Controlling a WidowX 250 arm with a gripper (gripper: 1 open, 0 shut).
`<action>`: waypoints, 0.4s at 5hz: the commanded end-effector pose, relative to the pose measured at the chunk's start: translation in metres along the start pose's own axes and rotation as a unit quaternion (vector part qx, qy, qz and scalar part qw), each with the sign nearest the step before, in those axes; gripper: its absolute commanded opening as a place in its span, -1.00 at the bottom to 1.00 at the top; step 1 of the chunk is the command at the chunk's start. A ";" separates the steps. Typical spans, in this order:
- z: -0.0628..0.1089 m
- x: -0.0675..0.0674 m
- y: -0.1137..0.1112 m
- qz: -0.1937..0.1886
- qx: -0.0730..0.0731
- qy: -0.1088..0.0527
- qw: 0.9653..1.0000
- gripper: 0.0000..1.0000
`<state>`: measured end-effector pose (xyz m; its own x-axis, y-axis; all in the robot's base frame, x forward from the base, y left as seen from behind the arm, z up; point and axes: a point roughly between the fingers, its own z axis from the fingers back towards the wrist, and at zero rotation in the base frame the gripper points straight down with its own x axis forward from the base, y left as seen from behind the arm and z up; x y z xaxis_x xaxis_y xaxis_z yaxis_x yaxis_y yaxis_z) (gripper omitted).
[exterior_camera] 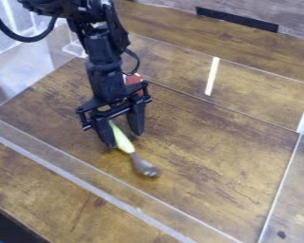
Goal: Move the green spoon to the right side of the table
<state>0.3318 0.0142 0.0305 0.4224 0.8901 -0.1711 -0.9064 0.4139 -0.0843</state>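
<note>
1 spoon [126, 148], lying on the table [199, 157], left of the middle of the view and a bit below mid-height. Bowl points to the lower right; handle end points to the upper left, in under the gripper [121, 134]. Long axis runs diagonal, upper left to lower right, nearer to up-down in the view than to side-to-side. Handle yellow-green, bowl shiny silver metal. Upper end of the handle partly hidden by the gripper. Bowl fully visible, well apart from the fingers.

Gripper: 1, black, on 1 arm [98, 38] coming in from the top left, reaching down. 2 fingers, standing apart, handle end between them. Hand reads as released, not clenched: gap shows between the handle and the finger on the view's right. Handle right beside the other finger; contact there can't be told.

Mushroom [133, 80]: 1, mostly hidden behind the gripper, only a bit of red and pale showing, above the spoon in the view, apart from it. Its pointing direction can't be told.

Table: 1, brown wood grain, worn, with low clear walls [85, 183] around it. White strip [213, 76]: 1, upright in the view, upper right. Black panel [237, 14]: 1, near the top edge.
</note>
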 end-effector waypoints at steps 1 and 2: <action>0.019 0.002 -0.012 -0.018 -0.021 -0.023 0.999 -1.00; 0.030 -0.005 -0.018 -0.051 -0.015 -0.032 0.998 -1.00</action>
<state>0.3376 0.0135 0.0392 0.4893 0.8605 -0.1421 -0.8721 0.4843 -0.0705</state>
